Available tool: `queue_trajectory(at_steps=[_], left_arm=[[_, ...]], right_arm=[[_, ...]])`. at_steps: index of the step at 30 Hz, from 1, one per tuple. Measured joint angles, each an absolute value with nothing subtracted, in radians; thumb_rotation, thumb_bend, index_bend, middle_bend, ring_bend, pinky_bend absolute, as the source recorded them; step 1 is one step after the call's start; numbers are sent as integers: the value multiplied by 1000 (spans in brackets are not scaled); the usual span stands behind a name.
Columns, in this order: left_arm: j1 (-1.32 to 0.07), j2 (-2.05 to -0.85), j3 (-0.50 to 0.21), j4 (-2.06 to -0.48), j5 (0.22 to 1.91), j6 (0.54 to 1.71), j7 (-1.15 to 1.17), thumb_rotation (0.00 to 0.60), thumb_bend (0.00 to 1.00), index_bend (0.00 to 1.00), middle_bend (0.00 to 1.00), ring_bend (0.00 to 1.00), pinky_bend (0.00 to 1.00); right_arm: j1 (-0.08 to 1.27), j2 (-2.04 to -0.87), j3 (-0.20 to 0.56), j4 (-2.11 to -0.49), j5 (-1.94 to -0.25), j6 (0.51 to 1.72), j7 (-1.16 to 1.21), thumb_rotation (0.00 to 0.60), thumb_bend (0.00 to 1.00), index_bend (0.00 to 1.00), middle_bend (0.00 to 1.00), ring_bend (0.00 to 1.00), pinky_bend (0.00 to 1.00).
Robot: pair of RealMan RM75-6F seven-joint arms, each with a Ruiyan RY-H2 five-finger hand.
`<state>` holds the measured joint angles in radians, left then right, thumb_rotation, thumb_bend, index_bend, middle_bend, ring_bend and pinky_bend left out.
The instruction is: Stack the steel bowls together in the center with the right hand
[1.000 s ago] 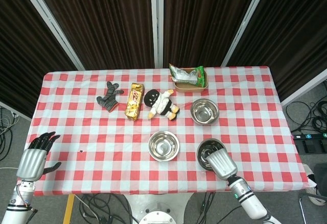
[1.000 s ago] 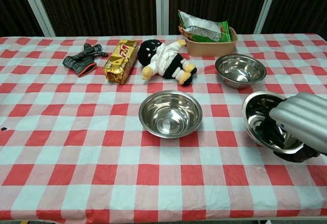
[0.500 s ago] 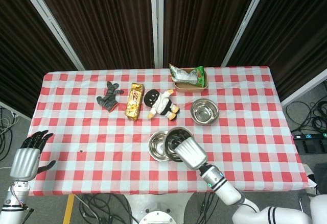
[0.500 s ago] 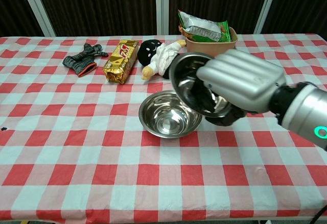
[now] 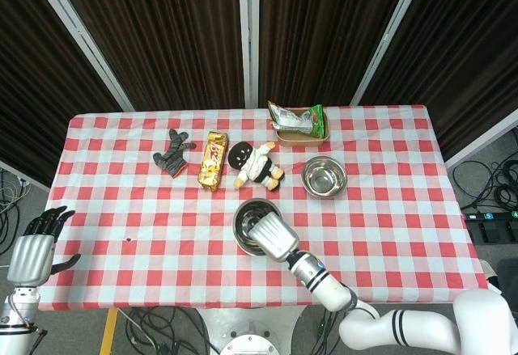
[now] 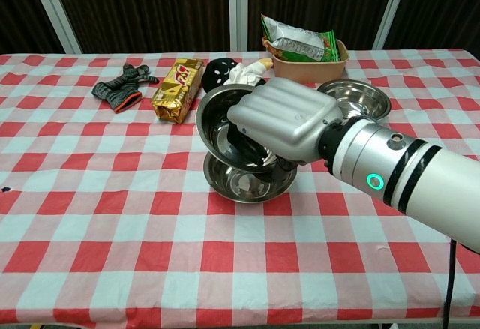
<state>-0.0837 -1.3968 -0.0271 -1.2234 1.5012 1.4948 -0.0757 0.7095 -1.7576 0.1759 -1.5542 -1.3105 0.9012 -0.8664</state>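
My right hand (image 6: 281, 123) (image 5: 270, 237) grips a steel bowl (image 6: 217, 119) by its rim, fingers inside it, and holds it tilted just above a second steel bowl (image 6: 247, 183) at the table's centre. In the head view the held bowl (image 5: 249, 216) covers most of the centre bowl. A third steel bowl (image 5: 324, 176) (image 6: 360, 98) stands apart at the right. My left hand (image 5: 34, 251) hangs open off the table's left front corner, holding nothing.
Behind the centre bowl lie a plush doll (image 5: 257, 163), a gold snack pack (image 5: 214, 159) and a grey glove (image 5: 173, 152). A brown tray with a green bag (image 5: 299, 122) stands at the back. The checked tablecloth (image 5: 146, 234) covers the table.
My right hand carried the bowl further left, from beside the centre bowl to right over it. My left hand drifted left, away from the table.
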Motion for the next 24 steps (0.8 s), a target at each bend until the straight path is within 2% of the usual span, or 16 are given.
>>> queue_trajectory(at_steps=[3,6,10,17,24], left_arm=[[-85,-1399,-28,-1217,1500,1491,-86,600,137,226,245,152,223],[-86,-1402,-28,-1211,1501,1488,-90,600,137,227,245,152,223],[-86,-1403,-29,-1209,1501,1491,-93,600,136,226,245,152,223],[-89,-1399,-30,-1217,1506,1491,-92,600,136,226,245,152,223],[-96,-1398,-31,-1234,1513,1490,-86,600,136,227,245,151,223]], right_arm=[[718,-1757,170,-1550,-1290,896,-871,600,79,678,570,506,445],[729,-1749,164,-1551,-1266,888,-874,600,3,607,519,480,439],[740,-1734,155,-1560,-1238,884,-879,600,0,532,467,435,421],[731,-1672,154,-1640,-1255,953,-864,600,0,524,465,432,419],[691,-1519,172,-1719,-1277,1050,-824,600,0,523,468,420,414]])
